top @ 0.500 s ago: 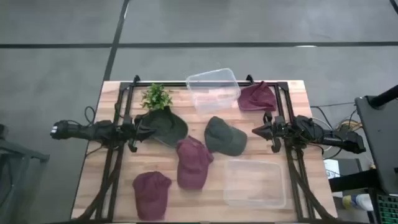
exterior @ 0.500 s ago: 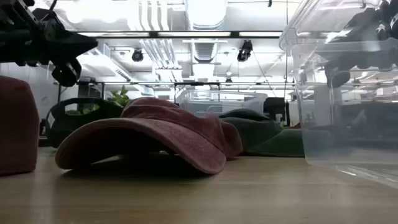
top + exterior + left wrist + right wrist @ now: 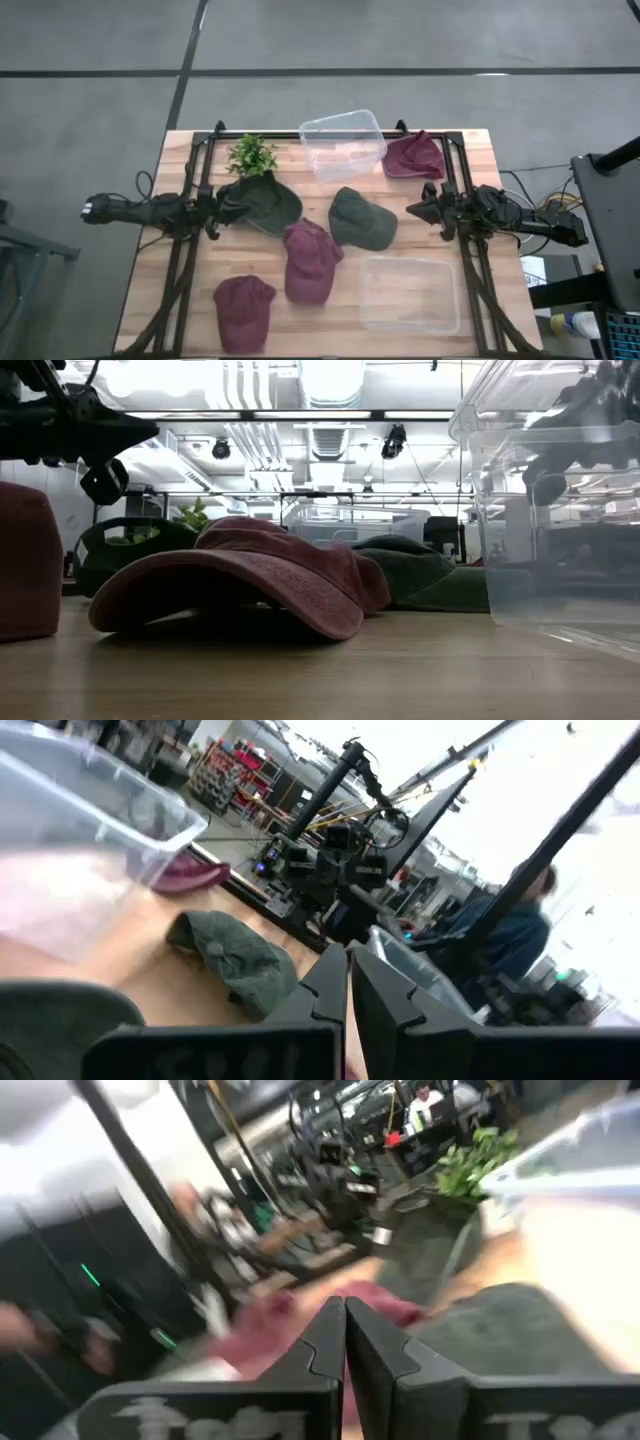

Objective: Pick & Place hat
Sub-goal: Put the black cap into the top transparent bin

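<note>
both grippers, left gripper [image 3: 222, 206] and right gripper [image 3: 415, 211], are held closed and empty; unopened, the dark green hat [image 3: 262, 200] could be shoved off the worktop's left edge.

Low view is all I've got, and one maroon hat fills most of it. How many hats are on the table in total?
Observer: Five. Three maroon: the near maroon hat, the middle maroon hat and the far maroon hat. Two green: the left green hat and the middle green hat.
Operator: Where are the arms?
Observer: The left pincer is shut at the left green hat's edge; I can't tell if it touches. The right pincer is shut, right of the middle green hat and apart from it.
Operator: Bins?
Observer: Two: the far clear bin at mid-table and the near clear bin on the right.
</note>
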### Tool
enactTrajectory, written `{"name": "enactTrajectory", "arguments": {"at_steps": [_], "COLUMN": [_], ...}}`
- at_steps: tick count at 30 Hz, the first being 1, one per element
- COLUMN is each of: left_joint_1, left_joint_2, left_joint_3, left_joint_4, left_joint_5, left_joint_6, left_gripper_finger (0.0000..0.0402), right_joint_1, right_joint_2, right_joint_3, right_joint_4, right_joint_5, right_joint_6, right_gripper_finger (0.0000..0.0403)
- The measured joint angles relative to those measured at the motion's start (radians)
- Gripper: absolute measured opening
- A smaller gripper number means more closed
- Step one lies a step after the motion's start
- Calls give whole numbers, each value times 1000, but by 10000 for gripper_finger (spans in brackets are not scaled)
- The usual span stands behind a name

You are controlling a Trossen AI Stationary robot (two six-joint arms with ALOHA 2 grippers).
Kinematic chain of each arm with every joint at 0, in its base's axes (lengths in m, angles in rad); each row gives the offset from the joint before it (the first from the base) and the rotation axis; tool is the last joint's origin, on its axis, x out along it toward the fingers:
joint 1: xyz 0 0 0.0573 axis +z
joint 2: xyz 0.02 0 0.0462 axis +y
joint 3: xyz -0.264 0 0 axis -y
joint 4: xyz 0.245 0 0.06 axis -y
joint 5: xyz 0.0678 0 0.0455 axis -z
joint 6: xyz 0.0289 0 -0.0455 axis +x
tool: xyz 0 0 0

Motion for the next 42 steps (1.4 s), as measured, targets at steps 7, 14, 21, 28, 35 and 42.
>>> {"name": "enactTrajectory", "arguments": {"at_steps": [7, 14, 21, 28, 35, 42], "left_joint_1": [0, 0, 0, 0, 0, 0], "left_joint_2": [0, 0, 0, 0, 0, 0], "left_joint_3": [0, 0, 0, 0, 0, 0], "left_joint_4": [3, 5, 5, 4, 3, 3], "left_joint_5": [-85, -200, -207, -211, -231, -234], "left_joint_6": [-274, -407, -447, -476, -478, -477], "left_gripper_finger": [14, 14, 14, 14, 14, 14], "right_joint_1": [0, -1, 0, 0, 0, 0], "right_joint_2": [0, 1, 55, 228, 424, 576], "right_joint_3": [0, 0, 6, 71, 136, 152], "right_joint_4": [54, 63, 70, 19, -142, -186], "right_joint_5": [65, 298, 255, 136, -19, -42], "right_joint_6": [480, 777, 913, 980, 1107, 1194], "right_gripper_finger": [9, 9, 36, 131, 215, 237]}}
